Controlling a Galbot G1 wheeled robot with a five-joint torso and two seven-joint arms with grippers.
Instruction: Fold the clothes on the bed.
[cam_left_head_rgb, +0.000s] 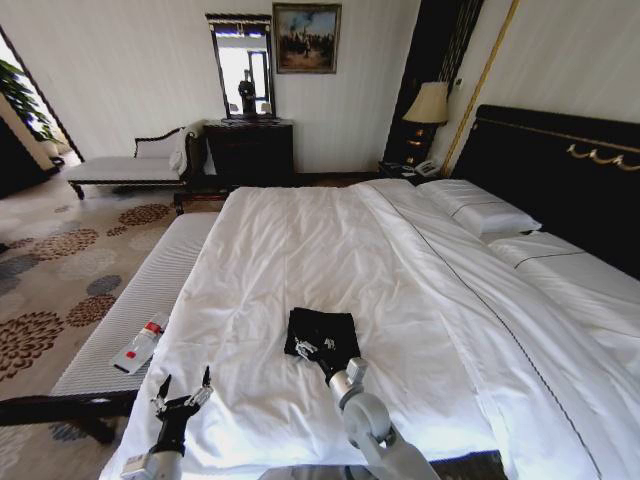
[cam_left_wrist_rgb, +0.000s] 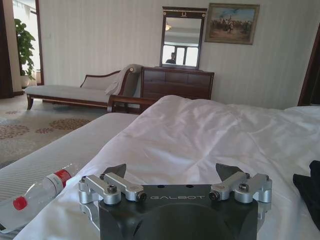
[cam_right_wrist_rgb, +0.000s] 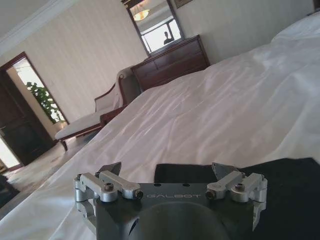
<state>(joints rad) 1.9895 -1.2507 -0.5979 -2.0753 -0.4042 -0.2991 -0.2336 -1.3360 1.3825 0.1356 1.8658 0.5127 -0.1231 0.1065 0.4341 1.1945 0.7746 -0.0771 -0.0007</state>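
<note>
The clothes are one black T-shirt (cam_left_head_rgb: 322, 330), lying as a small compact square on the white duvet of the bed (cam_left_head_rgb: 300, 240), near the foot end. My right gripper (cam_left_head_rgb: 316, 354) hovers at the shirt's near edge. In the right wrist view that gripper (cam_right_wrist_rgb: 168, 170) is open, with the black cloth (cam_right_wrist_rgb: 292, 192) spread just beyond and under its fingers. My left gripper (cam_left_head_rgb: 185, 384) stands open above the duvet's near left corner, well left of the shirt. From the left wrist view, the left gripper (cam_left_wrist_rgb: 172, 171) holds nothing and the shirt (cam_left_wrist_rgb: 310, 187) lies off to one side.
A pale upholstered bench (cam_left_head_rgb: 140, 290) runs along the bed's left side, with a plastic bottle (cam_left_head_rgb: 140, 345) on it. Pillows (cam_left_head_rgb: 480, 212) and a dark headboard (cam_left_head_rgb: 560, 170) are at the far right. A dresser (cam_left_head_rgb: 250, 150) and a chaise (cam_left_head_rgb: 125, 170) stand against the back wall.
</note>
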